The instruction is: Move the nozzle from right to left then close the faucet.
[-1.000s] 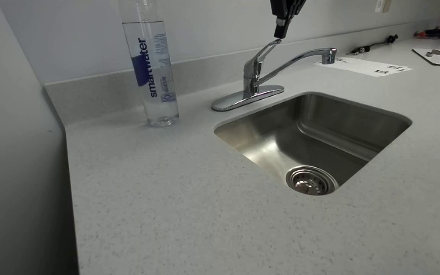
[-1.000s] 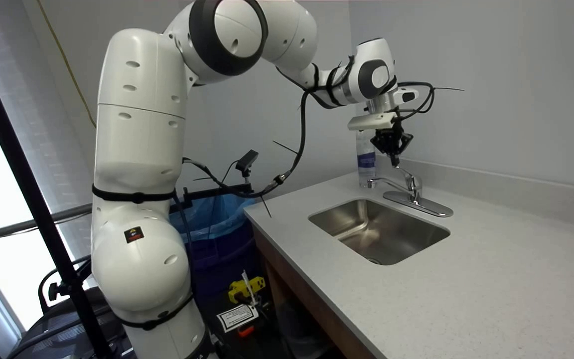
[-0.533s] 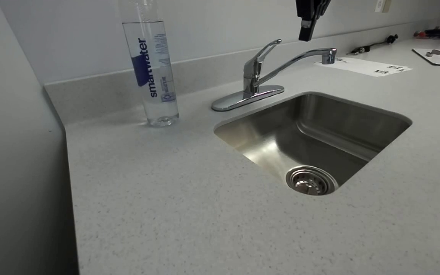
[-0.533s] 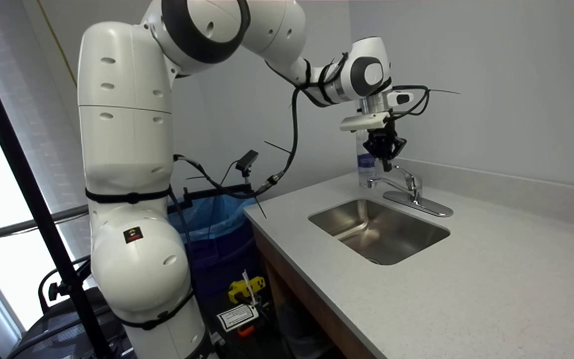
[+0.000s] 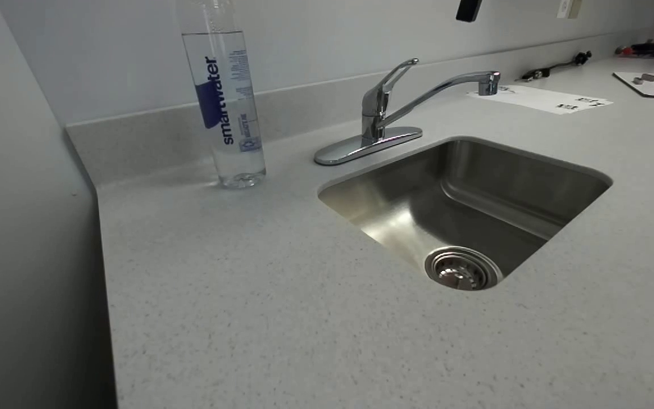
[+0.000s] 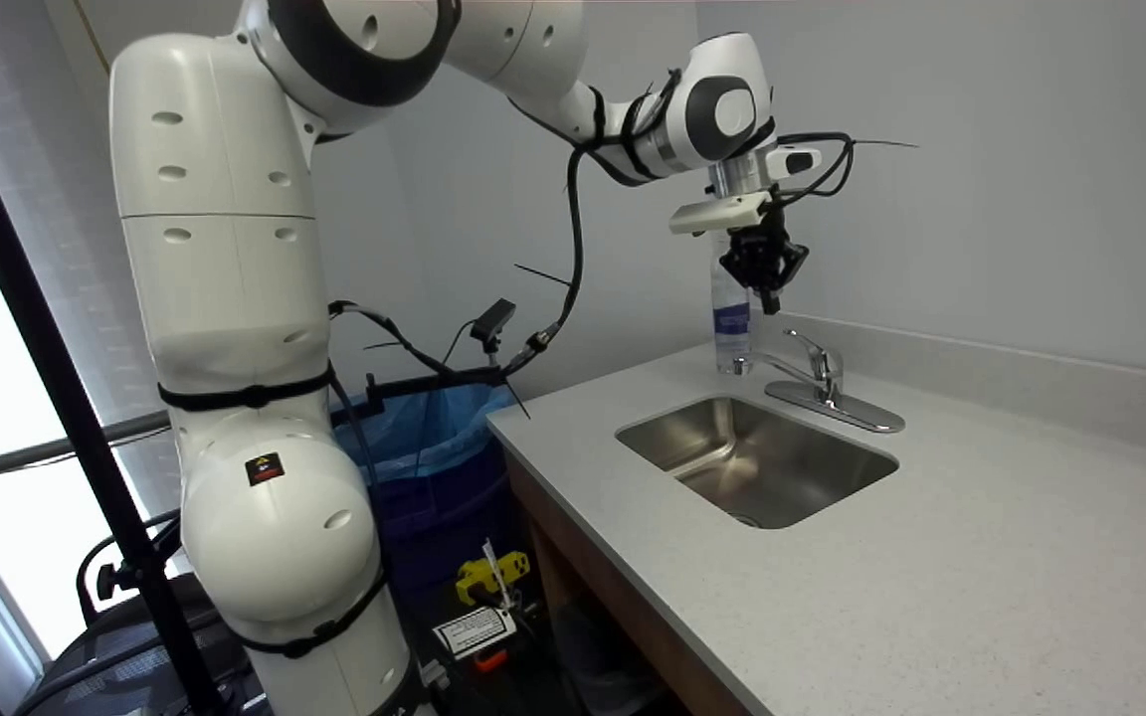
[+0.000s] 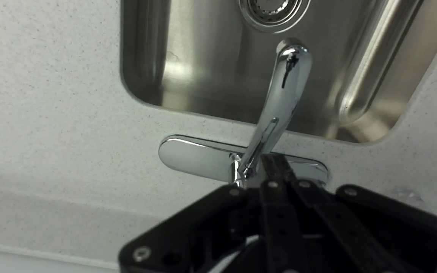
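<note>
The chrome faucet [image 5: 373, 108] stands behind the sink [image 5: 531, 165]; it also shows in an exterior view [image 6: 835, 403]. Its short lever handle [image 5: 399, 72] slants up. The nozzle [image 5: 443, 88] is a long arched spout; in the wrist view the nozzle [image 7: 285, 91] reaches over the sink basin. It also shows in an exterior view [image 6: 780, 364]. My gripper [image 6: 770, 303] hangs above the faucet, apart from lever and nozzle. In the wrist view its fingertips [image 7: 278, 161] are together with nothing between them, hiding part of the faucet base. Only a fingertip [image 5: 468, 11] shows in an exterior view.
A tall clear water bottle [image 5: 225, 108] stands on the counter beside the faucet. A backsplash and wall [image 5: 304, 51] run close behind. A paper sheet [image 5: 540, 99] and a black cable [image 5: 557, 67] lie farther along. A blue-lined bin [image 6: 454, 423] stands by the counter's edge.
My gripper has moved off the tip of the lever handle, sideways toward the nozzle's end, and then upward. The faucet, lever and nozzle look unchanged.
</note>
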`<control>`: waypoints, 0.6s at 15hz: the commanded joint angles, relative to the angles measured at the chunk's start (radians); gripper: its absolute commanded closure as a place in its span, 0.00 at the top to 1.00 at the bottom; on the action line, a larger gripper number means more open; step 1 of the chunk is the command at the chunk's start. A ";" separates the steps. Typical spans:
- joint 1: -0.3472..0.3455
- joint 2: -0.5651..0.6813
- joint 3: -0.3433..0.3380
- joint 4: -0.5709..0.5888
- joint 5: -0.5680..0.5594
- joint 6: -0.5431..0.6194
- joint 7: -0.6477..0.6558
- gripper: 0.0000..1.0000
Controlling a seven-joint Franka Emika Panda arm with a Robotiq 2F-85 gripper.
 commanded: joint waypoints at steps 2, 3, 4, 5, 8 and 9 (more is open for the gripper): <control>-0.023 -0.089 0.007 -0.033 0.038 -0.011 -0.036 0.00; -0.024 -0.099 0.006 -0.035 0.036 -0.009 -0.032 0.00; -0.025 -0.108 0.006 -0.036 0.036 -0.009 -0.031 0.00; -0.026 -0.117 0.005 -0.038 0.036 -0.010 -0.031 0.00; -0.029 -0.139 0.004 -0.042 0.037 -0.017 -0.029 0.27; -0.033 -0.148 0.002 -0.044 0.041 -0.016 -0.032 0.34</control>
